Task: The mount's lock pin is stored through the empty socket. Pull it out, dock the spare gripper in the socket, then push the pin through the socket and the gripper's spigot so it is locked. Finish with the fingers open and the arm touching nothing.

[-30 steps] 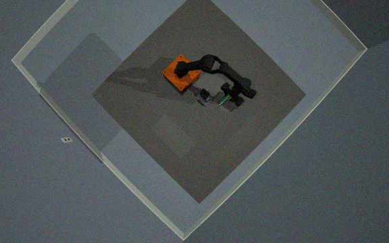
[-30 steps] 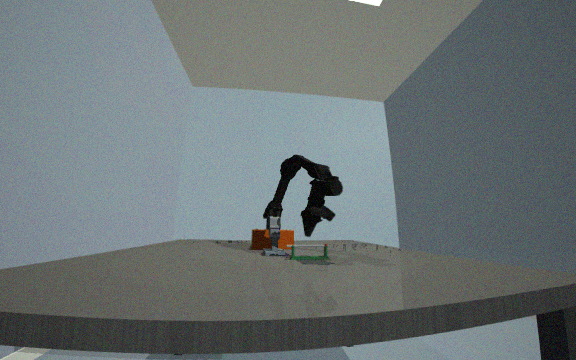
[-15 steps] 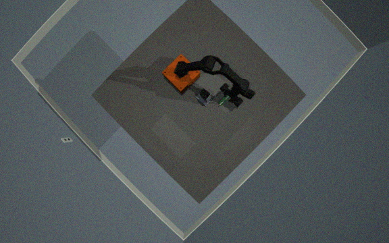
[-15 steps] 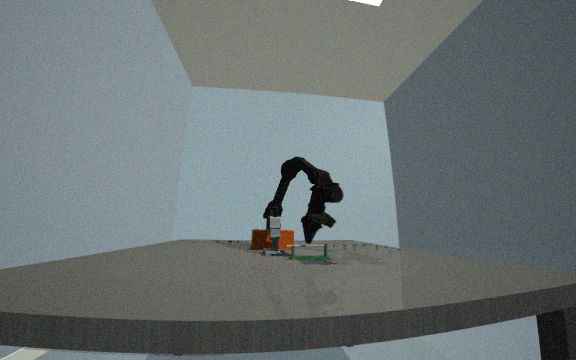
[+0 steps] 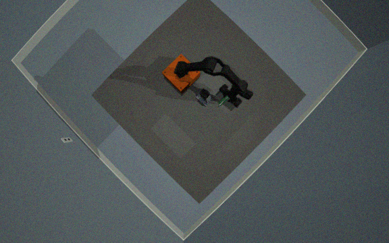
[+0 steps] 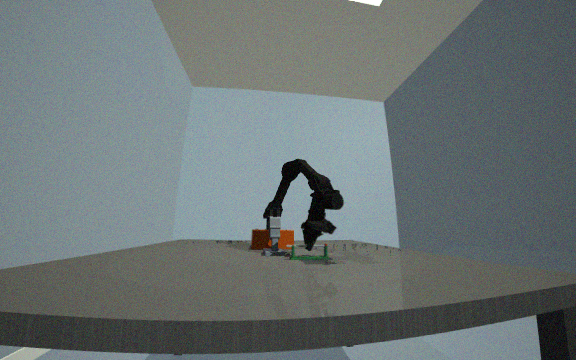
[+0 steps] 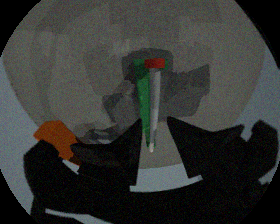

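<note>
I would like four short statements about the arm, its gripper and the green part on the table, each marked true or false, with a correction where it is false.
1. The arm stands on an orange base. True.
2. The gripper points down over the green frame. True.
3. The gripper is closed tightly around a blue ball. False: no ball is in view, and the fingers stand partly open with nothing between them.
4. In the wrist view, the green bar lies far outside the fingers, at the edge of the picture. False: it runs up the middle of the view, in line with the gap between the two dark fingers.
</note>
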Robot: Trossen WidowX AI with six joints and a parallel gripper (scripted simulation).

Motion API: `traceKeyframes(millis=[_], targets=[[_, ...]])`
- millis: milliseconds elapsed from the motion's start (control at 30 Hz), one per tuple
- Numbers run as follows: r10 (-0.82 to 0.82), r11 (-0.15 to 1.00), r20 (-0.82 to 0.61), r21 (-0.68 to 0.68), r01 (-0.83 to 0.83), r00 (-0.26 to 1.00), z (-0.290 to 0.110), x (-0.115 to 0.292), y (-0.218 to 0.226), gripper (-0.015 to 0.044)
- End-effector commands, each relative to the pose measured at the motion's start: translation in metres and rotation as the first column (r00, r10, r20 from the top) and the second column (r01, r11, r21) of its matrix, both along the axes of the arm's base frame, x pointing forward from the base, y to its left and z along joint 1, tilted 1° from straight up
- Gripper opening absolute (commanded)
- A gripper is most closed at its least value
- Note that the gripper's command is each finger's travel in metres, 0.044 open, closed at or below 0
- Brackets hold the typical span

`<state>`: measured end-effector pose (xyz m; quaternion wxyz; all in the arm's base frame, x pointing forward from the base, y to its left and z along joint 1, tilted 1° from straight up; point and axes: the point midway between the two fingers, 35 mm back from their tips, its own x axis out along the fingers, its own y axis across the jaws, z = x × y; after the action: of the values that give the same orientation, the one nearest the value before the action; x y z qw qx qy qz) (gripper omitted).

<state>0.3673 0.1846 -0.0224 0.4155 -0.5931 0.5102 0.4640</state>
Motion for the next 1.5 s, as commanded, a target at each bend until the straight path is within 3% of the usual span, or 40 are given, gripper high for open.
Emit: traceKeyframes(millis=[0, 467, 700, 1067, 1467], targets=[[-0.003, 1.000, -0.008, -0.010, 0.003, 1.000, -0.010, -0.003, -0.002, 0.0180], [-0.003, 1.000, -0.008, -0.010, 0.003, 1.000, -0.019, -0.003, -0.002, 0.0180], [-0.003, 1.000, -0.008, -0.010, 0.003, 1.000, -0.019, -0.003, -0.002, 0.0000], [-0.003, 1.000, -0.008, -0.010, 0.003, 1.000, -0.015, -0.003, -0.002, 0.0000], [-0.003, 1.000, -0.008, -0.010, 0.003, 1.000, 0.036, -0.003, -0.003, 0.0000]])
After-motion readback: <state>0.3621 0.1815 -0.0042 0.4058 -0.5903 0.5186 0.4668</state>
